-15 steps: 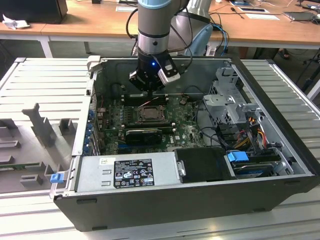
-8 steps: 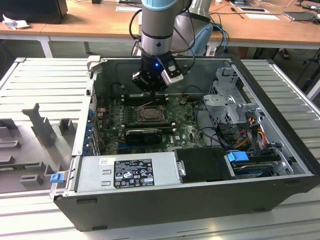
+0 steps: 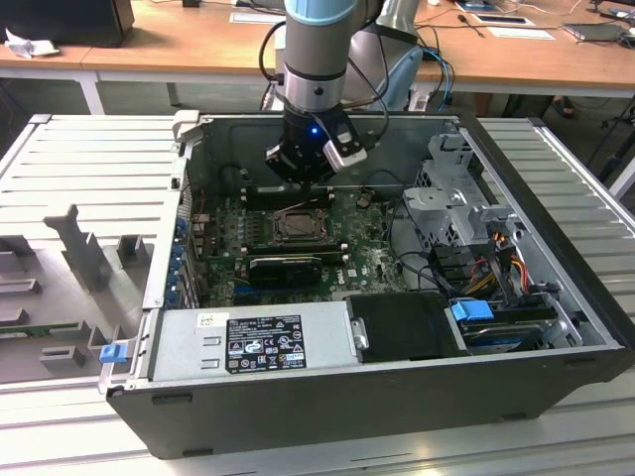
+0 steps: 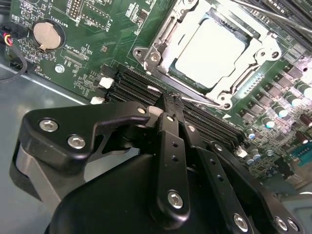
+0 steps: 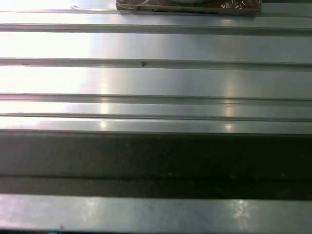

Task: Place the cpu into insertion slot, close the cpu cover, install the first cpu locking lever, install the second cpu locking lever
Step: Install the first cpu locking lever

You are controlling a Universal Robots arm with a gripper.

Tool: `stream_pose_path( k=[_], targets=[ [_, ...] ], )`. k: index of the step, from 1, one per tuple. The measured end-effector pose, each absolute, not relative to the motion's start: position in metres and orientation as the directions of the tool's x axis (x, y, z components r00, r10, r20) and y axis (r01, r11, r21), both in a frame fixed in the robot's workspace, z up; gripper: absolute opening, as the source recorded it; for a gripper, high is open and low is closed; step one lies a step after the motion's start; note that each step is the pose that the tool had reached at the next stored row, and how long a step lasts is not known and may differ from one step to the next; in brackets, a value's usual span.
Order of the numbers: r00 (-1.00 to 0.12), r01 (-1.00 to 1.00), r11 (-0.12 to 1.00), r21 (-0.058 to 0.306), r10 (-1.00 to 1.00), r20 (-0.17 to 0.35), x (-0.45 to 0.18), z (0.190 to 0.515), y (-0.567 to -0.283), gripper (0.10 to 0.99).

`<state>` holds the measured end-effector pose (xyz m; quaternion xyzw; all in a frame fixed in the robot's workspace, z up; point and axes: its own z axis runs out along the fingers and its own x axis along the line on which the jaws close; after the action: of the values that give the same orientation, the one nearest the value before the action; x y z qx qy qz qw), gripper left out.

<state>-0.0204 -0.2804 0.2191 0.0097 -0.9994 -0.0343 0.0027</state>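
The cpu (image 4: 209, 51) lies flat in its socket on the green motherboard, its pale silver top showing through the window of the cpu cover (image 4: 168, 36), which lies down over it. A thin wire locking lever (image 4: 200, 101) runs along the socket edge nearest the gripper. My gripper (image 4: 168, 103) has its black fingers (image 4: 170, 141) pressed together, tips just off that edge near the lever's end, with nothing visible between them. In the exterior view the gripper (image 3: 301, 181) hangs over the back of the board, just behind the socket (image 3: 296, 226).
The open computer case (image 3: 327, 407) holds a power supply (image 3: 253, 342) at the front, a drive cage (image 3: 451, 203) and cables on the exterior view's right, and memory slots (image 4: 131, 87) beside the socket. A coin battery (image 4: 47, 35) sits on the board. Ribbed metal plate (image 5: 156, 78) surrounds the case.
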Motion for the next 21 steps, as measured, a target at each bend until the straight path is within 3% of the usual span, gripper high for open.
stream_pose_path(
  k=[21],
  targets=[
    [-0.999,-0.034,0.997,0.071,-0.035,0.005,-0.016,0.205,-0.281,0.106]
  ],
)
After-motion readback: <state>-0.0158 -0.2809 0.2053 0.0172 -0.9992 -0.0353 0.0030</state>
